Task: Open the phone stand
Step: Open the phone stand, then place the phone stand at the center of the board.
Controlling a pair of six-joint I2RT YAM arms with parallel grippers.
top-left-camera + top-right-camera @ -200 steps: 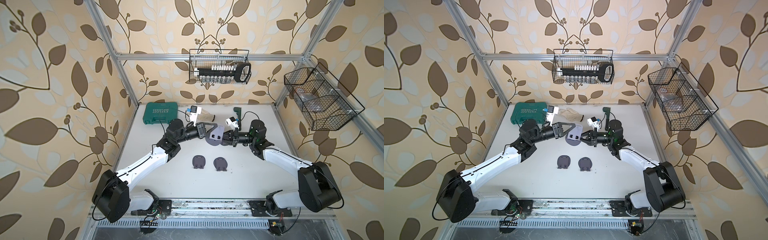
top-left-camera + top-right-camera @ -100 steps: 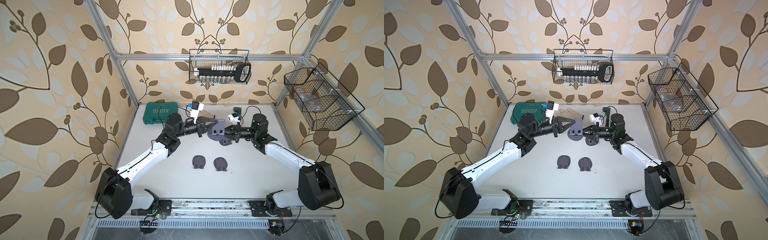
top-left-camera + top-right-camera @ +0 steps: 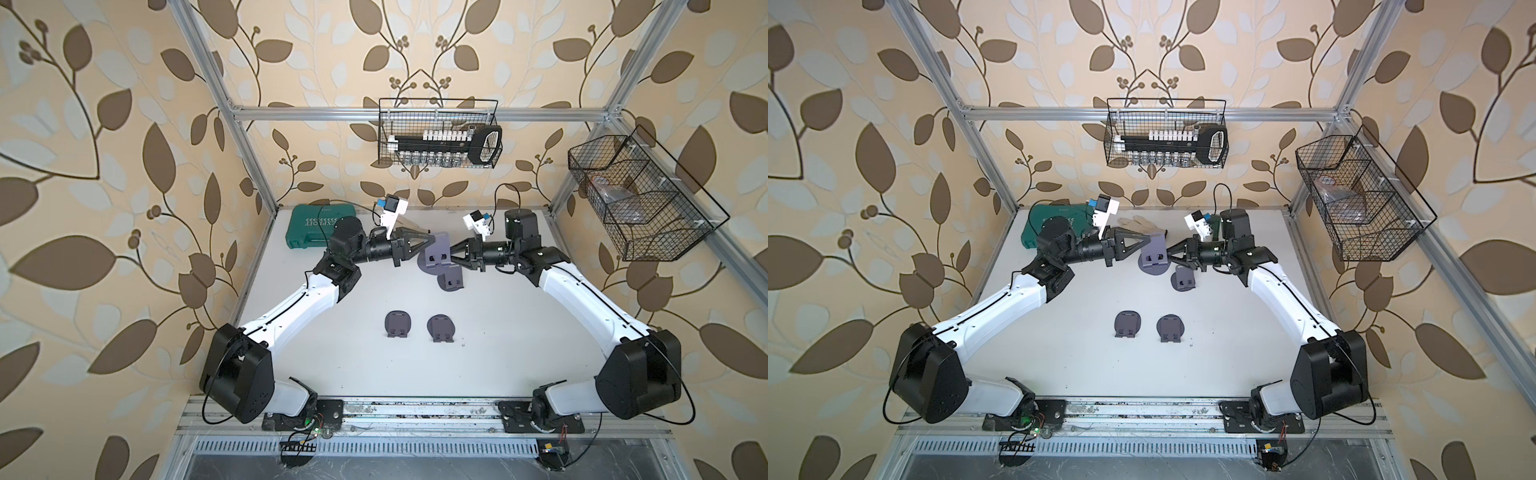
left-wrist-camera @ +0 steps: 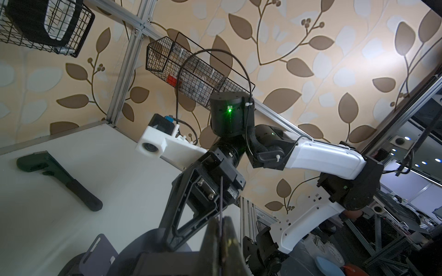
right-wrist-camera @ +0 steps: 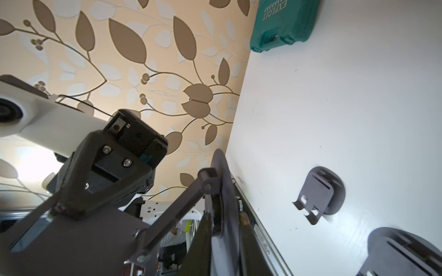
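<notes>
A grey phone stand (image 3: 438, 249) hangs in the air at the back middle of the table, in both top views (image 3: 1154, 257). Its plate and round base (image 5: 220, 172) stand unfolded, joined by a hinged arm. My left gripper (image 3: 430, 243) (image 3: 1148, 243) is shut on the thin plate, seen edge-on in the left wrist view (image 4: 221, 222). My right gripper (image 3: 453, 255) (image 3: 1169, 251) (image 5: 224, 219) straddles the round base, jaws slightly apart, one on either side of the disc.
Another grey stand (image 3: 451, 279) sits on the table under the right gripper. Two folded stands (image 3: 398, 326) (image 3: 441, 328) lie nearer the front. A green case (image 3: 316, 226), a glove (image 3: 1138, 224) and a wrench (image 4: 59, 176) lie at the back. Wire baskets (image 3: 440, 139) (image 3: 640, 199) hang on the walls.
Both arms carried the stand up and toward the back. Its plate and base stayed apart. The right jaws have parted a little around the base.
</notes>
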